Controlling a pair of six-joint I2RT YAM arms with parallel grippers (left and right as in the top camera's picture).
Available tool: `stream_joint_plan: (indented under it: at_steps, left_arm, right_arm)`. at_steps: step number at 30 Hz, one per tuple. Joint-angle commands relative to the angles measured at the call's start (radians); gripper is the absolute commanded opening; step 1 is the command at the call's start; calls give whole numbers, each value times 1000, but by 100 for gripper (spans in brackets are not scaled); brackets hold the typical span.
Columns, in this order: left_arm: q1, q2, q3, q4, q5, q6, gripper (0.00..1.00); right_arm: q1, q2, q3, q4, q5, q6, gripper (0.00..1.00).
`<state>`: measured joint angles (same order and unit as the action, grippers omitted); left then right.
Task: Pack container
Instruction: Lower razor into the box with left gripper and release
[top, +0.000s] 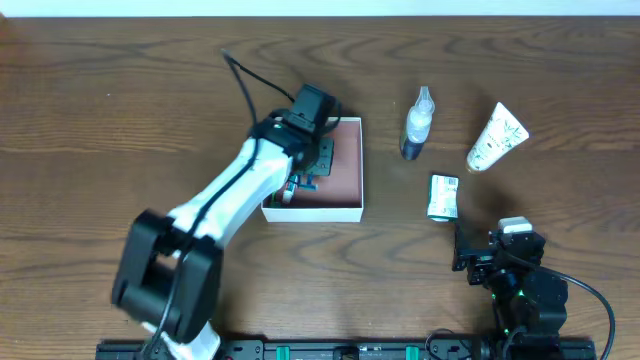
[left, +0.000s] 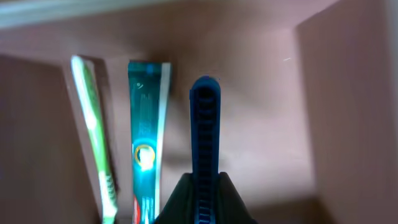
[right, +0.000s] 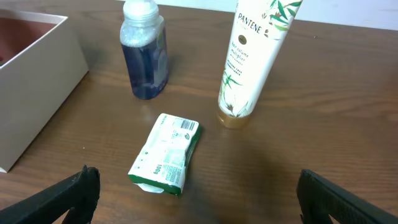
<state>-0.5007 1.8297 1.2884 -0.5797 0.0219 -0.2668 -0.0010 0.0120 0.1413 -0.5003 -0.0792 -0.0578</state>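
Left gripper (left: 204, 190) low inside container (top: 335, 211), over its pinkish floor, jaws pinched on blue ribbed item (left: 204, 124) (kind unclear). Right gripper (right: 196, 186) spread wide, empty.

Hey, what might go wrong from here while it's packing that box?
The left hand sits low inside the container, shut on a blue ribbed item; lifting out may snag a wall and drag it. The item could land on the toothpaste tube beside it. The right hand, open, might topple the upright Pantene tube.
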Motion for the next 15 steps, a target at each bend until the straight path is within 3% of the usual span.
stream_joint_plan:
  at_steps: [1, 9, 12, 15]
  left_arm:
    - [5, 44, -10, 30, -42, -16, 6]
    - [3, 90, -10, 50, -39, -54, 9]
    - [4, 83, -9, 38, -38, -57, 17]
    - [5, 59, -8, 18, -38, -57, 34]
  right_arm:
    - [-7, -6, -3, 0, -7, 13, 99]
    - [-7, -6, -3, 0, -7, 13, 100]
    - [-7, -6, -3, 0, -7, 13, 99]
    - [-7, -6, -3, 0, -7, 13, 99]
